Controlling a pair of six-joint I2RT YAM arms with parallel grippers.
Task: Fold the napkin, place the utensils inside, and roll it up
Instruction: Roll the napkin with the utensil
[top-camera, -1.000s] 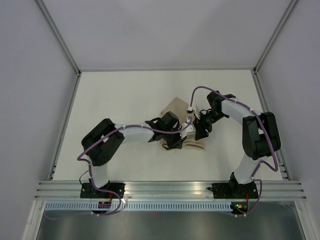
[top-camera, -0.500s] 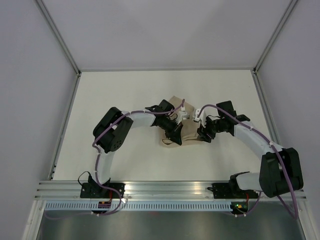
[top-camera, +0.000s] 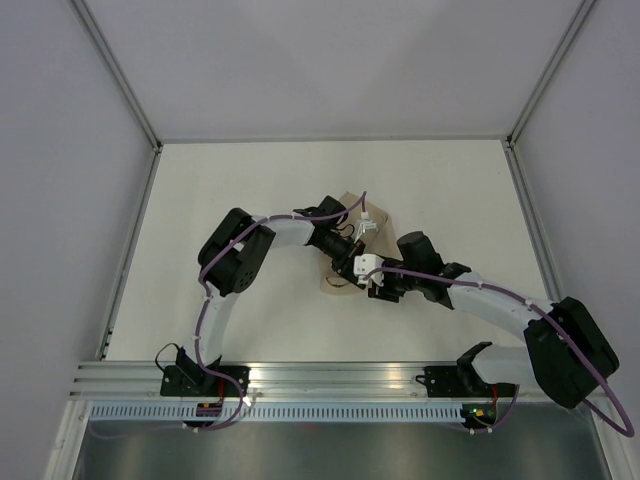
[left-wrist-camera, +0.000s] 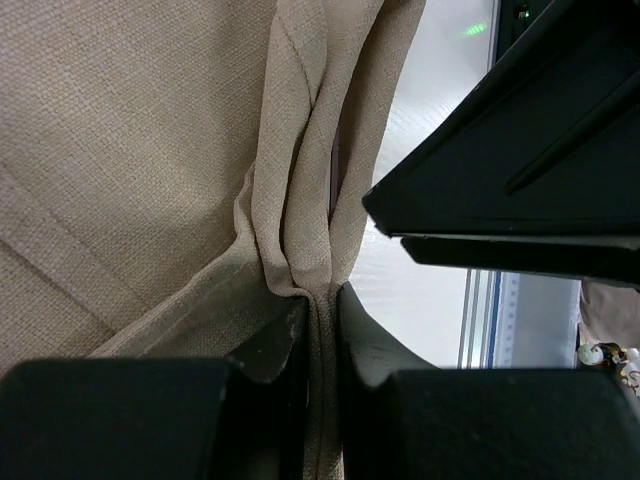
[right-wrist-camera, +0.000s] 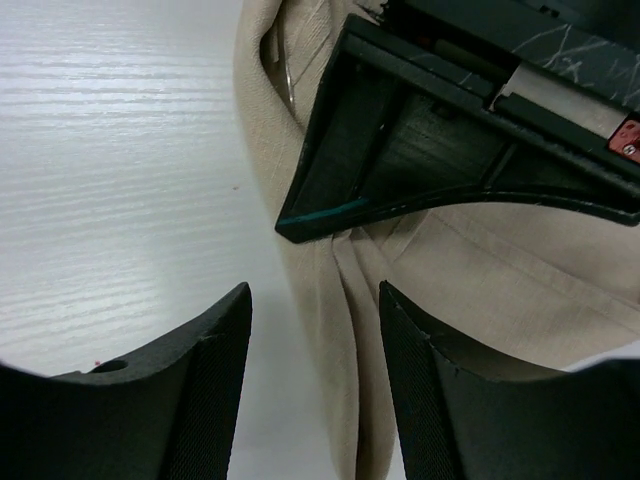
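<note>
- Napkin lies bunched in folds on the white surface.
- Left hand is pinched tight on one fold.
- Right hand hangs open, holding nothing.

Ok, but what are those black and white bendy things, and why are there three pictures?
They are two robot arms, a left arm and a right arm, bolted to a white table. One picture looks down from above. The other two come from little cameras on the wrists. A tan napkin lies on the table. The left end effector, the pinching part, is shut on a fold of it. The right end effector is open by the napkin's edge, holding nothing.
</note>
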